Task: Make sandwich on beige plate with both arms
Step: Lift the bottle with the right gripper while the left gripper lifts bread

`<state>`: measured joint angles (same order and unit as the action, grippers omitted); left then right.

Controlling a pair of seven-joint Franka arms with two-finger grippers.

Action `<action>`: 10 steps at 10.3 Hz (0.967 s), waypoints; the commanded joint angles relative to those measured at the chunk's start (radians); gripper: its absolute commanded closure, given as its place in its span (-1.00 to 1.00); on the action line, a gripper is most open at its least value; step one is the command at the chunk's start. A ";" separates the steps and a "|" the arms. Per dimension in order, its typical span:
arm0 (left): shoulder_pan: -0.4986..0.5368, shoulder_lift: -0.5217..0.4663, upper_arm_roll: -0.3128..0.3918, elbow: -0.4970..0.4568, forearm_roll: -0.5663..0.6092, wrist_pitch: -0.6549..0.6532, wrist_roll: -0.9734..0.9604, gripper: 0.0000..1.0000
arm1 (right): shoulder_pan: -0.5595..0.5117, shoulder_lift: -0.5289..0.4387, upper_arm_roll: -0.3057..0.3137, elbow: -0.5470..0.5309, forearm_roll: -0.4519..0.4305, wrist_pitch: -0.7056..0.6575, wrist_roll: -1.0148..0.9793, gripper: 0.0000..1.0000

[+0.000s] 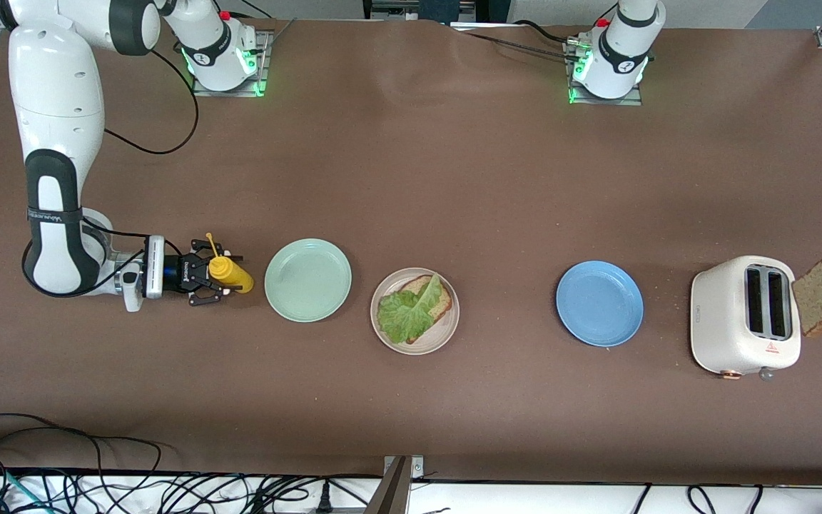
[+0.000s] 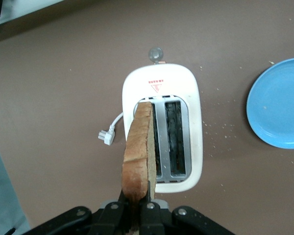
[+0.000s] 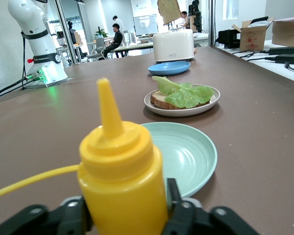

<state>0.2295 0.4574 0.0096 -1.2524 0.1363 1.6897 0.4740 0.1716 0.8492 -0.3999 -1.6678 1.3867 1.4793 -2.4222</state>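
Front view: your beige plate (image 1: 447,332) has bread plus lettuce (image 1: 405,317). Left gripper (image 2: 135,215) clamps the top slice (image 2: 137,154) over toaster (image 1: 719,321); right gripper (image 1: 205,280) fingers straddle mustard bottle (image 1: 231,273), grip unclear.

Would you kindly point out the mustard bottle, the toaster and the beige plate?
mustard bottle (image 3: 121,188), right wrist view, yellow body.
toaster (image 1: 721,314), front view, white top.
beige plate (image 1: 447,332), front view, bare rim.

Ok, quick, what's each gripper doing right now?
Left gripper: shut on the bread slice, over the toaster.
Right gripper: fingers around the mustard bottle, grip not confirmed.
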 commanded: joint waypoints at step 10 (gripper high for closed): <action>-0.004 -0.200 -0.189 -0.005 -0.059 -0.237 -0.352 0.93 | 0.129 -0.027 0.000 0.272 -0.253 0.151 0.769 1.00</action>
<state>0.2206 0.2810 -0.1770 -1.2504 0.1168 1.4693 0.1682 0.2632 0.8319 -0.3990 -1.4354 1.1851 1.5871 -1.7543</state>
